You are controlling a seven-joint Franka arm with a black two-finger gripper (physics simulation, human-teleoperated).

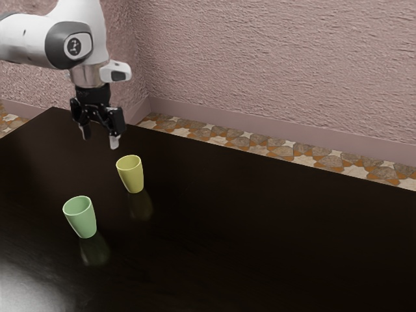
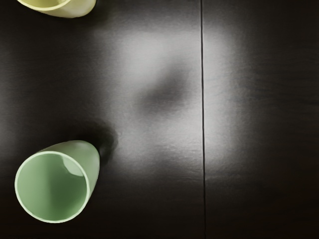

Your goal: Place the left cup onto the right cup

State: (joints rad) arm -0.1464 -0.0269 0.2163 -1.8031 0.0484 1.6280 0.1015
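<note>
In the exterior view, the green cup [image 1: 79, 216] stands upright on the dark table [image 1: 273, 234], toward the exterior view's left. The yellow cup [image 1: 130, 173] stands near it but apart, toward the right. Both look like light, stiff, smooth plastic and are likely slippery, so a pinch across the green one's rim wall seems best. The claw [image 1: 99, 138] hangs above and behind the yellow cup, fingers apart, holding and touching nothing. In the wrist view, the green cup [image 2: 52, 181] shows its open, empty mouth, and the yellow cup [image 2: 60, 6] stands well apart from it.
</note>
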